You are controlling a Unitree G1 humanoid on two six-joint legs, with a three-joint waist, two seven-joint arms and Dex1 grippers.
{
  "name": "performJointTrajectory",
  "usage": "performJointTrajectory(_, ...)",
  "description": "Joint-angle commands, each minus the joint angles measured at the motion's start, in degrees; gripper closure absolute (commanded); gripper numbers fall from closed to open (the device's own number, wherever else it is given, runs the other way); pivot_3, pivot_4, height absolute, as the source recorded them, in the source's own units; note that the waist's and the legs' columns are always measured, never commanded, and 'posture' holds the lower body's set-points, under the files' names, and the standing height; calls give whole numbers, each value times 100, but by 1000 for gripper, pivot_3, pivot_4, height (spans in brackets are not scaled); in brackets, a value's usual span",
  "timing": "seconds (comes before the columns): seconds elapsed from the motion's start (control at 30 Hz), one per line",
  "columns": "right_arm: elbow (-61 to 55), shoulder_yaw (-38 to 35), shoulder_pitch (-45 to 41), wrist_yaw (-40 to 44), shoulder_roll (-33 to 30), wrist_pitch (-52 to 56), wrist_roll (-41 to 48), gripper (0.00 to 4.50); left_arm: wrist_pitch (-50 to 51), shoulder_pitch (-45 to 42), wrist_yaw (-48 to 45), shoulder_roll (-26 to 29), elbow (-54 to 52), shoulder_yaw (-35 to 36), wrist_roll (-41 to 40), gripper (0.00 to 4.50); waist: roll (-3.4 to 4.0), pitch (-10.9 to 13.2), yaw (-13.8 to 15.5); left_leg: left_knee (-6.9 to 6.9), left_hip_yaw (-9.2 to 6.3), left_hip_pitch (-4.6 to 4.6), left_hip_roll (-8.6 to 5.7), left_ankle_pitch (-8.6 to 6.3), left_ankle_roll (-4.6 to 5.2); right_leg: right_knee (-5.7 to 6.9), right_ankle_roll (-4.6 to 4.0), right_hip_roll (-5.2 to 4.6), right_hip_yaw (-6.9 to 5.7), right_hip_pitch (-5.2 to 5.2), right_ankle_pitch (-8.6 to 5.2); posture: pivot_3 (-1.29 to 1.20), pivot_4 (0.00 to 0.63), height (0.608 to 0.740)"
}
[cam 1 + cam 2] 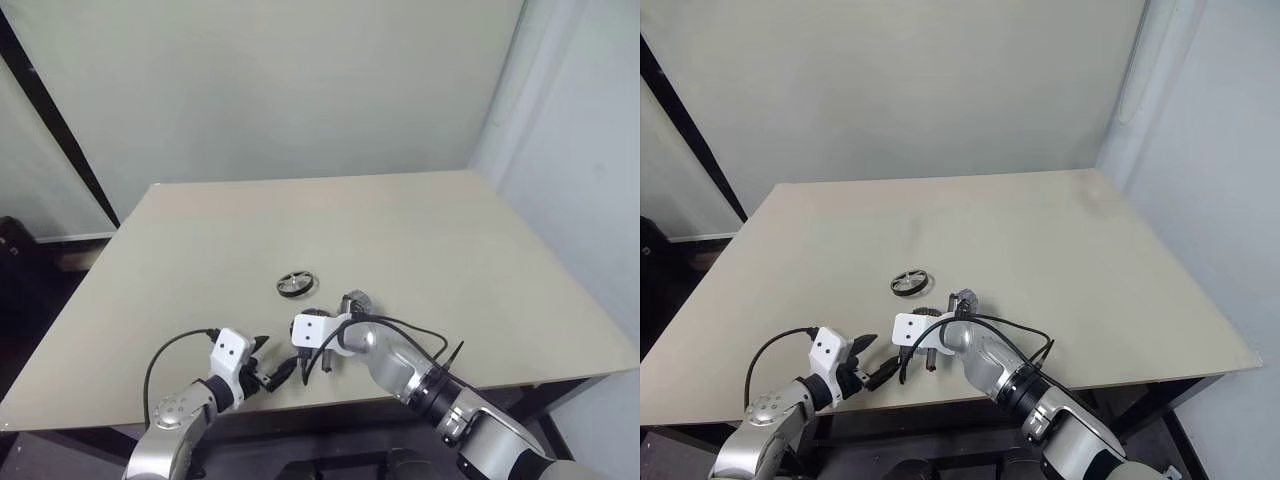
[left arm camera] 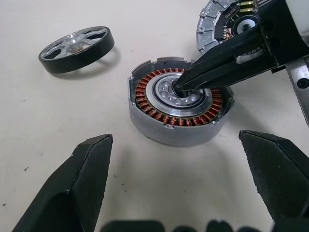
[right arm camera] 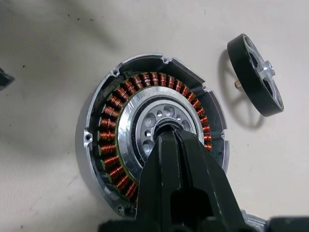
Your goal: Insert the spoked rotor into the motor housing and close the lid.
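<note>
My right gripper (image 3: 169, 135), fingers together, is pressing into the motor housing (image 2: 178, 104) (spoked rotor (image 2: 76, 48) lying beyond); my left gripper (image 2: 188, 179) is hovering apart.

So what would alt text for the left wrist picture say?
The right gripper, jaws shut, pokes its tip into the silvery centre of the motor housing, a round shell ringed with copper windings on the table. The spoked rotor lies apart, the lid sits behind, and the left gripper hangs open.

A lab test bay: bare beige table (image 1: 420, 230) against plain partition walls (image 1: 280, 90).
</note>
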Motion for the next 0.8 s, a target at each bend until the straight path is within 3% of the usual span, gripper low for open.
performJointTrajectory(0.03,151,-56,-133,-74,98,-91,6,4481,-95,1,53,111,-199,257,-27,0,0,0,0,0,0,0,0,0,0,0,0,0,0,0,0,0,0,740)
performJointTrajectory(0.4,334,-175,-119,-180,205,-263,99,4481,-92,121,136,91,-295,301,-44,0,0,0,0,0,0,2,1,0,0,2,0,0,0,0,0,0,0,740)
performJointTrajectory(0.8,-340,-467,-13,-246,108,-49,171,4481,-73,-15,61,61,-179,188,-30,0,0,0,0,-1,-1,-2,0,0,0,2,0,0,0,-3,0,0,0,740)
